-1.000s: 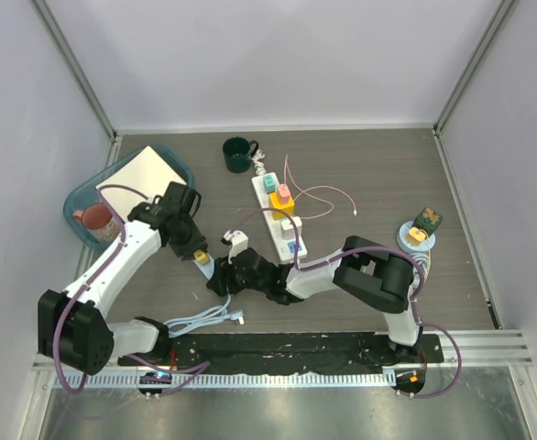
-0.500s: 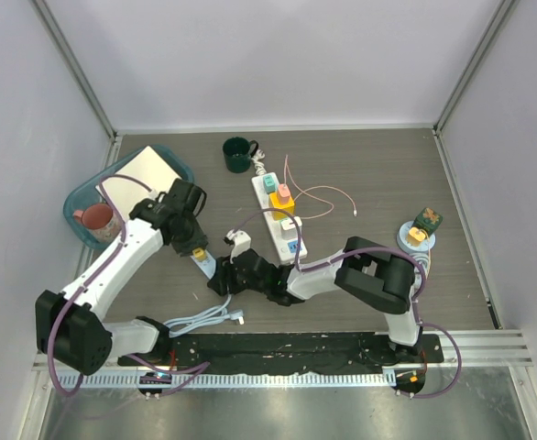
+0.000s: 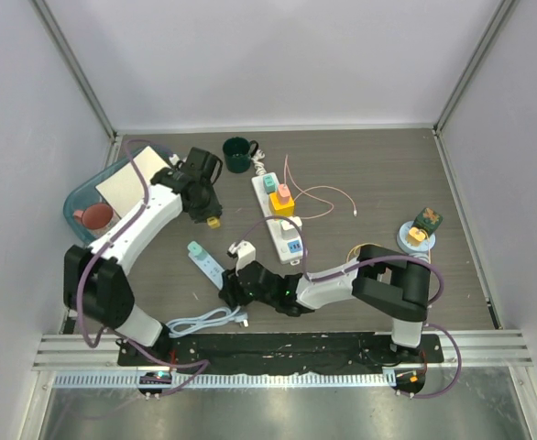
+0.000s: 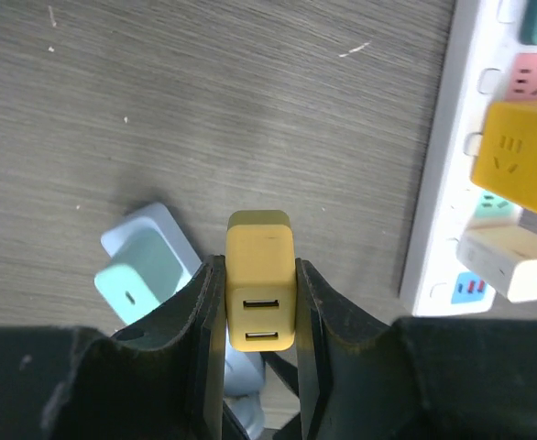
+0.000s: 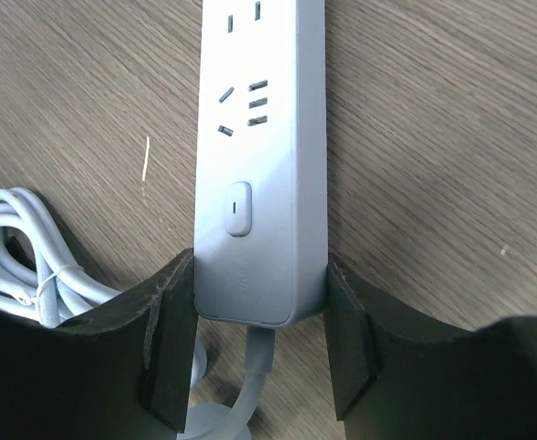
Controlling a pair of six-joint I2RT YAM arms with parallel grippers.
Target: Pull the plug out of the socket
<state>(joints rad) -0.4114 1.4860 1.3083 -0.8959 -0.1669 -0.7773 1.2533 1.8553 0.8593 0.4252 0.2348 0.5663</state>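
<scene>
The left arm (image 3: pixel 145 220) reaches to the upper left middle of the top view. Its jaws are clenched on a yellow plug (image 4: pixel 260 275) with two little slots on its face. The plug is lifted up, off the pale blue power strip (image 5: pixel 261 183) and a little way from it. That strip lies flat on the desk (image 3: pixel 369 174), low and left of the middle in the top view. A teal plug (image 4: pixel 140 272) sits in its far end. The right arm (image 3: pixel 342 284) lies low across the bottom of the top view, and its jaws are clamped on both long sides of the blue strip, right at the end where the cord comes out, next to the switch. A bundle of pale cable (image 5: pixel 21 247) lies just beside that end. A longer white power strip (image 4: pixel 438 229) lies near the middle of the desk, with a yellow cube (image 4: pixel 518 156), a pink plug (image 4: pixel 534 81) and a white plug (image 4: pixel 511 264) in it. A green mug (image 3: pixel 238 155) stands just past its far end. A teal tray (image 3: pixel 76 197) at the left edge holds a red cup (image 3: pixel 93 218) and a white sheet (image 3: pixel 126 183). A small dish (image 3: pixel 404 240) with something on it sits far to the right.
</scene>
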